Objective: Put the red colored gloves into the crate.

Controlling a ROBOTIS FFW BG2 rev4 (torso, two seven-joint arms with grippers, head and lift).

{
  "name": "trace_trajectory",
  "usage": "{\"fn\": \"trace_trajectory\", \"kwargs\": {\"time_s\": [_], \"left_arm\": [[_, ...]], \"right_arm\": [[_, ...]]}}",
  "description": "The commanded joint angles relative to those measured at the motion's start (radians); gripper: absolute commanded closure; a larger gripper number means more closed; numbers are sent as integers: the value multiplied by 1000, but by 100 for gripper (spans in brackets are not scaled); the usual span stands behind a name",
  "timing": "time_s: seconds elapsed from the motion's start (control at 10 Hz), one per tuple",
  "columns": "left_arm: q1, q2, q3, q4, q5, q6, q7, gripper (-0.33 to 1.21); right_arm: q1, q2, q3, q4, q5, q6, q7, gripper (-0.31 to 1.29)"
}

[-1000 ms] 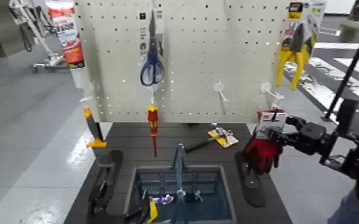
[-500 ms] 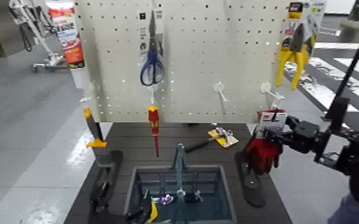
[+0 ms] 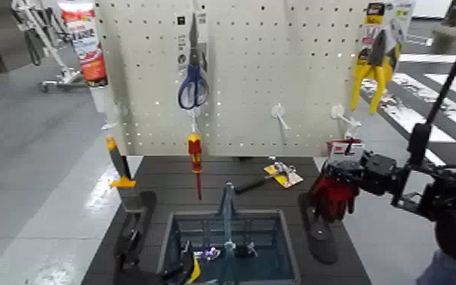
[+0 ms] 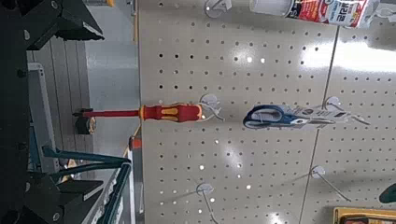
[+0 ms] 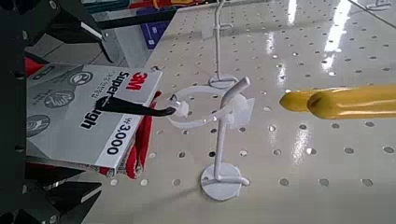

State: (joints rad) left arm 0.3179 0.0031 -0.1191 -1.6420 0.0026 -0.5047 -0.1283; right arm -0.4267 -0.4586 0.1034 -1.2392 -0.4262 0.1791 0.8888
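Since the earlier frame, the right forearm (image 3: 405, 180) has been shifting inward, while the red gloves (image 3: 333, 200) are still hanging at the pegboard's (image 3: 235, 76) lower right. The right gripper (image 3: 337, 170) is starting to close its fingers, straddling the retail card (image 5: 93, 107), presumably lining up a grip on stiff card rather than loose fabric. The crate (image 3: 260, 214) is standing on the dark surface (image 3: 172, 176), holding a yellow-and-black item (image 3: 194, 268) and a small shiny one (image 3: 209, 253). The left gripper (image 4: 97, 112) is waiting beside the crate, fingers apart.

A grey floor (image 3: 42, 189) surrounds the work area, white stripes (image 3: 420, 91) right.
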Motion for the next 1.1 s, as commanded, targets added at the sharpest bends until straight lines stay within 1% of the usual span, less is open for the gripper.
{"fn": "trace_trajectory", "kwargs": {"time_s": [0.1, 0.2, 0.7, 1.1], "left_arm": [[0, -117, 1, 1, 1, -2, -1, 17], [0, -117, 1, 1, 1, -2, -1, 17], [-2, -115, 6, 2, 4, -2, -5, 17], [-2, -115, 6, 2, 5, 0, -5, 17]], "right_arm": [[-7, 1, 1, 4, 6, 20, -8, 119], [-10, 0, 1, 0, 12, 30, -7, 116], [-17, -3, 13, 1, 21, 42, -2, 117], [-18, -8, 10, -5, 21, 42, 6, 117]]}}
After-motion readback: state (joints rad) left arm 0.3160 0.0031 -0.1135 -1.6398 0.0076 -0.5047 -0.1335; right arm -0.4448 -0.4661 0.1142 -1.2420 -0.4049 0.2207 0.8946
